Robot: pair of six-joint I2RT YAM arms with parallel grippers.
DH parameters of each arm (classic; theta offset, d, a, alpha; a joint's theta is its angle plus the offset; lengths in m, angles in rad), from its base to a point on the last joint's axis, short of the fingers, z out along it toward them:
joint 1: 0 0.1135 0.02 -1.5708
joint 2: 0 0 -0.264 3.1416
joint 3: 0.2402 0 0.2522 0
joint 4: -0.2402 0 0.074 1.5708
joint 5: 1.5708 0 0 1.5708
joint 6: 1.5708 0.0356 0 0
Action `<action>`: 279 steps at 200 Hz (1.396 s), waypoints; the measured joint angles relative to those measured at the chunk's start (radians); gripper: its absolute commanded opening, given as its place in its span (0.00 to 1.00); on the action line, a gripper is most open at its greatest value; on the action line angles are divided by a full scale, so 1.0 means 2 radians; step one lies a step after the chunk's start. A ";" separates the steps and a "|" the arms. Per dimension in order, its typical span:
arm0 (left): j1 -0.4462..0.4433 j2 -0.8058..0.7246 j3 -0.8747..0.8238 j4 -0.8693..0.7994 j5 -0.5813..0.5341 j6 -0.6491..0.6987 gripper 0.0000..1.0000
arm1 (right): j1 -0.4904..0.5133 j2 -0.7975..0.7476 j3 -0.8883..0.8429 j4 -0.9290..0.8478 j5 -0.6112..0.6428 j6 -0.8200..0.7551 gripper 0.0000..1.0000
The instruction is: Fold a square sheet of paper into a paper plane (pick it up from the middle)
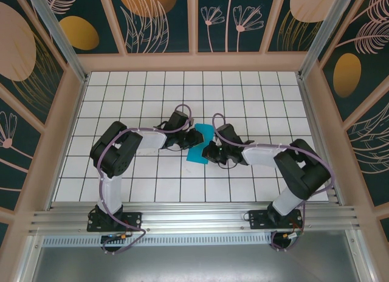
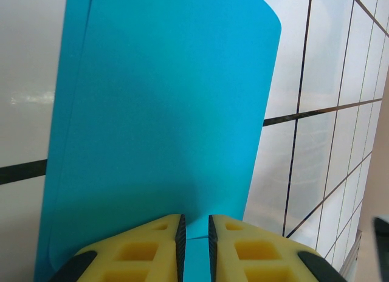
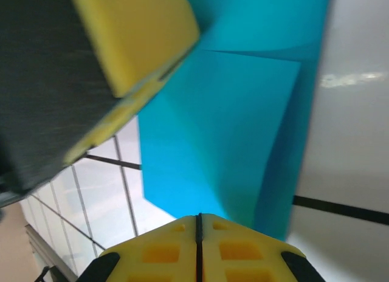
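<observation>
Simply plain, creased teal paper (image 1: pixel 197 152).

folded, creased teal-blue sheet of paper (image 1: pixel 199 149) at the middle of the table (image 1: pixel 255 87)

No legible text, label, brand, number or sign was found on any item in view.

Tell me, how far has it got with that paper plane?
Early on. Done: the square sheet of paper already looks folded over, with a second layer showing in the right wrist view. In hand: nothing, neither the left gripper nor the right gripper pinches the sheet. Left: no pointed nose or wings yet, so most folds remain.
</observation>
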 measured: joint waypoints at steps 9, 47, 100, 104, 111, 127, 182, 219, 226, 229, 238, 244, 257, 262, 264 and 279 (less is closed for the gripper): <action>0.000 0.000 0.000 0.000 0.000 0.000 0.23 | 0.000 0.007 -0.001 0.001 0.000 0.001 0.11; 0.000 0.000 0.004 -0.002 0.005 0.004 0.29 | -0.004 0.013 -0.017 0.011 -0.002 0.002 0.10; 0.000 -0.023 0.013 -0.016 0.003 0.013 0.27 | -0.007 0.013 -0.032 0.040 -0.012 0.004 0.10; 0.000 -0.027 0.013 -0.016 0.004 0.012 0.23 | -0.007 0.013 -0.032 0.041 -0.012 0.004 0.09; 0.000 -0.035 0.012 -0.014 0.005 0.009 0.19 | -0.007 0.013 -0.032 0.041 -0.012 0.004 0.09; -0.001 -0.051 0.000 0.001 0.014 0.000 0.14 | -0.007 0.013 -0.032 0.041 -0.012 0.004 0.09; -0.012 -0.059 -0.026 0.016 0.026 -0.020 0.11 | -0.007 0.012 -0.032 0.040 -0.011 0.006 0.09; -0.016 -0.036 -0.027 0.020 0.028 -0.023 0.12 | -0.007 0.012 -0.033 0.041 -0.011 0.007 0.09; -0.016 -0.032 -0.028 0.019 0.028 -0.023 0.12 | -0.007 0.012 -0.033 0.041 -0.011 0.008 0.09; -0.016 -0.031 -0.028 0.019 0.027 -0.023 0.12 | -0.007 0.012 -0.033 0.041 -0.011 0.008 0.09; -0.016 -0.027 -0.030 0.019 0.027 -0.023 0.13 | -0.007 0.012 -0.033 0.041 -0.011 0.008 0.08; -0.016 -0.026 -0.030 0.019 0.027 -0.023 0.13 | -0.007 0.012 -0.033 0.041 -0.011 0.008 0.08; -0.016 -0.022 -0.031 0.019 0.026 -0.023 0.13 | -0.007 0.012 -0.033 0.041 -0.011 0.008 0.08; -0.016 -0.020 -0.031 0.019 0.025 -0.023 0.13 | -0.007 0.012 -0.033 0.041 -0.011 0.008 0.08; -0.016 -0.020 -0.031 0.019 0.025 -0.023 0.13 | -0.007 0.012 -0.033 0.041 -0.011 0.008 0.08; -0.016 -0.016 -0.031 0.019 0.014 -0.021 0.14 | -0.007 0.012 -0.033 0.041 -0.011 0.008 0.08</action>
